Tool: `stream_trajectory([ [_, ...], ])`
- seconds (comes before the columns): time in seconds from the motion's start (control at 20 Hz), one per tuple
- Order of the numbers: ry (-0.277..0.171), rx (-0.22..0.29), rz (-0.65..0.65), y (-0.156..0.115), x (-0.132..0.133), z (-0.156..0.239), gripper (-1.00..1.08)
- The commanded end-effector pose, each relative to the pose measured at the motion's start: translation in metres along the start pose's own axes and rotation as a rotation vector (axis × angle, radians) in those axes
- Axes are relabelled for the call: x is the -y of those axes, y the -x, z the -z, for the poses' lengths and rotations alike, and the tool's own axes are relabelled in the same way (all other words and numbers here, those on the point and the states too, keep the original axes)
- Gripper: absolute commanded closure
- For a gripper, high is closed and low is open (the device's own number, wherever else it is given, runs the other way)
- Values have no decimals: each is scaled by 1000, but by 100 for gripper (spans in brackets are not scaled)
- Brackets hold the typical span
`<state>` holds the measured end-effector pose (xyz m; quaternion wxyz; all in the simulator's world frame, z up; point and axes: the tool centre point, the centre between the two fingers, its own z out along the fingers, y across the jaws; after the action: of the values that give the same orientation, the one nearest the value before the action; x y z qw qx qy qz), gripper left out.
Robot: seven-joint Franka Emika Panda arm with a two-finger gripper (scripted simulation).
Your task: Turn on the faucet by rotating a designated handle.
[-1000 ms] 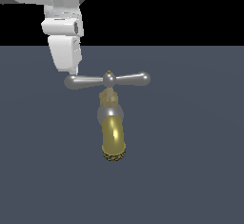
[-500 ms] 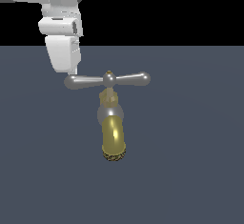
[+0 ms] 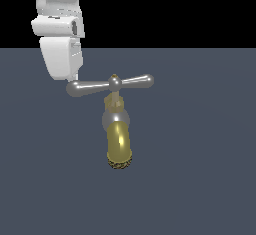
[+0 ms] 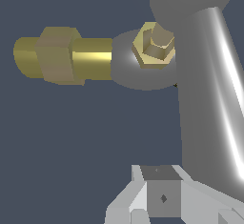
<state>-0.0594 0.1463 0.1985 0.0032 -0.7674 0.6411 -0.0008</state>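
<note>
The gripper (image 3: 75, 76) has dropped a little over the last second and now sits just behind the handle (image 3: 111, 84), at the bulbous end on the exterior view's left, touching or nearly touching it. The handle itself has turned slightly: its crossbar, the left end now nearer the camera, lies atop the brass stem of the faucet (image 3: 118, 129), whose gold spout hangs below. So the rotation has just begun; this looks like the start of a push. In the wrist view a finger (image 4: 162, 197) shows just beside the crossbar, but whether the jaws are spread or closed cannot be told from either view.
</note>
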Motion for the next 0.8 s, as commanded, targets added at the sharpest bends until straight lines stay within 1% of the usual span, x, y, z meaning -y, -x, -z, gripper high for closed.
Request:
stream_trajectory([
  [0.0, 6, -3, -1, 0, -11, 0, 108],
  [0.65, 6, -3, -1, 4, -48, 0, 108],
  [0.75, 2, -1, 0, 4, -44, 1, 108],
])
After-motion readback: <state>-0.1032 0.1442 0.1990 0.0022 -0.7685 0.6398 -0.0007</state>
